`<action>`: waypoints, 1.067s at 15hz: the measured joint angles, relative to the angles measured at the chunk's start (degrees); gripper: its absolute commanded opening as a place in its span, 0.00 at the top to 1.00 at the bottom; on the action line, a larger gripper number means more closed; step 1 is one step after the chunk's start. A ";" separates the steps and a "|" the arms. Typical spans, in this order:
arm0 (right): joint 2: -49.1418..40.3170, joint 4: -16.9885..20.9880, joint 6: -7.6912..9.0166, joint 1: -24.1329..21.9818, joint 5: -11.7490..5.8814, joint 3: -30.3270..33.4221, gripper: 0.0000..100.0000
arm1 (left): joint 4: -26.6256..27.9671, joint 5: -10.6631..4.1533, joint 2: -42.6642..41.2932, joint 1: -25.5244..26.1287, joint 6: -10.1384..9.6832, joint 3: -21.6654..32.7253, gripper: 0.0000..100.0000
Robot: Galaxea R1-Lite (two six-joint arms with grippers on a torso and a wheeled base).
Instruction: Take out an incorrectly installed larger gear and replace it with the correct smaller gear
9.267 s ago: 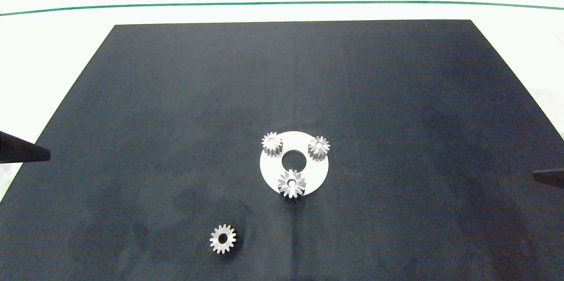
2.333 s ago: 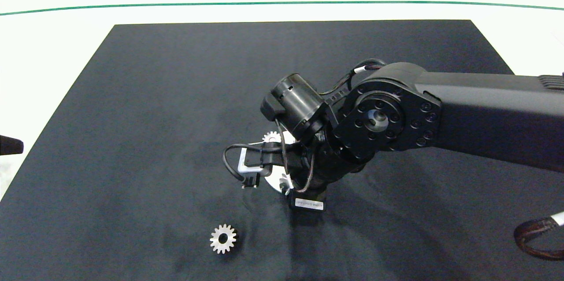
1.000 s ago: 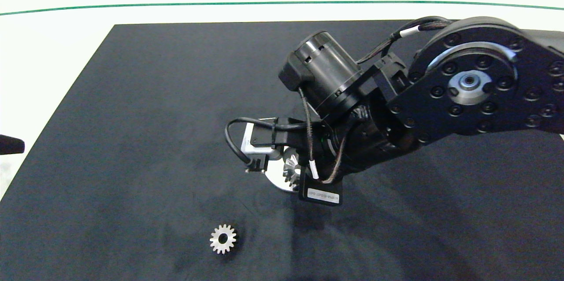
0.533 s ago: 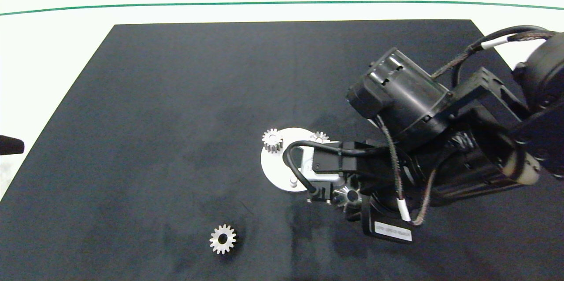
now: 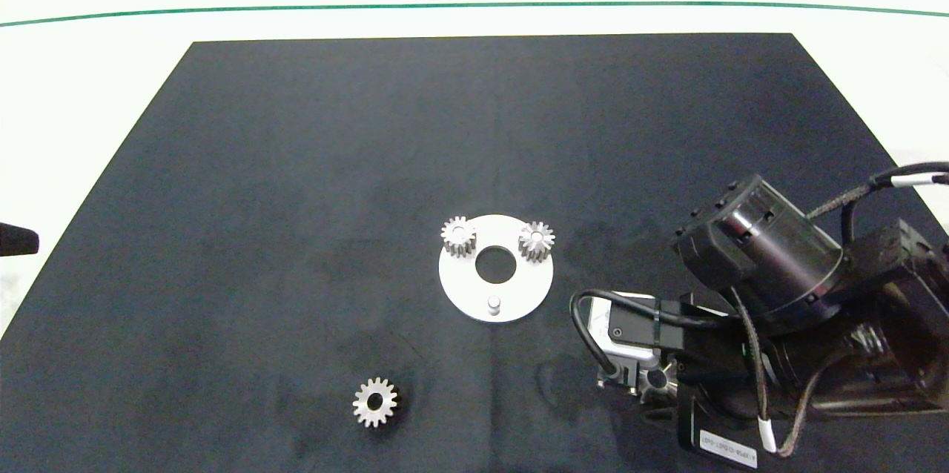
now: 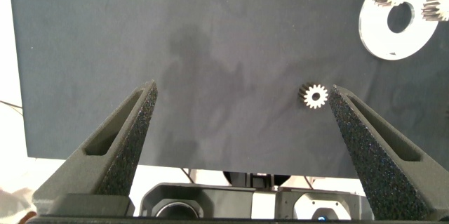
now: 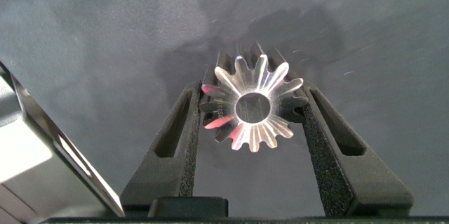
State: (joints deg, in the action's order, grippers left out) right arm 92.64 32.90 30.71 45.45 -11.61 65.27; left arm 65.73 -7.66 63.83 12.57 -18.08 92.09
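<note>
The larger gear (image 7: 261,131), silver with long pointed teeth, sits between the two fingers of my right gripper (image 7: 253,97), which is shut on it. In the head view this gear (image 5: 657,382) shows under the right wrist, low over the black mat, front right of the white disc (image 5: 519,288). The disc carries two small gears (image 5: 458,236) (image 5: 536,240) and one bare peg (image 5: 493,302). The smaller gear (image 5: 375,402) lies flat and loose on the mat, front left of the disc. My left gripper (image 6: 243,90) hangs open at the table's left edge, well away from the smaller gear (image 6: 315,96).
A black mat (image 5: 296,161) covers most of the white table. A green line (image 5: 296,10) runs across the far side. The right arm's body and cables (image 5: 815,325) fill the front right corner. The left arm's tip (image 5: 16,239) pokes in at the left edge.
My right gripper has lifted the larger gear off the disc's front peg and carried it to the front right. The peg now stands bare. The left arm has drawn back a little to the left.
</note>
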 measured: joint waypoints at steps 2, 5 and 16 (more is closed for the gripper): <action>-0.61 -2.26 -1.79 -0.22 0.21 -3.56 0.87 | -0.02 -0.02 -0.02 -0.04 0.02 0.00 0.00; -0.99 -2.56 -2.00 -0.30 0.34 -6.17 0.87 | 0.00 -0.02 -0.07 -0.09 0.00 0.02 0.00; -0.46 -12.31 -4.43 -1.76 -0.29 -13.02 0.87 | 0.00 0.00 -0.18 -0.01 0.00 0.02 0.00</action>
State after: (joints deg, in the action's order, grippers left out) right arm 92.17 20.59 26.28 43.69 -11.90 52.25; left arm 65.73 -7.66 63.65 12.56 -18.08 92.11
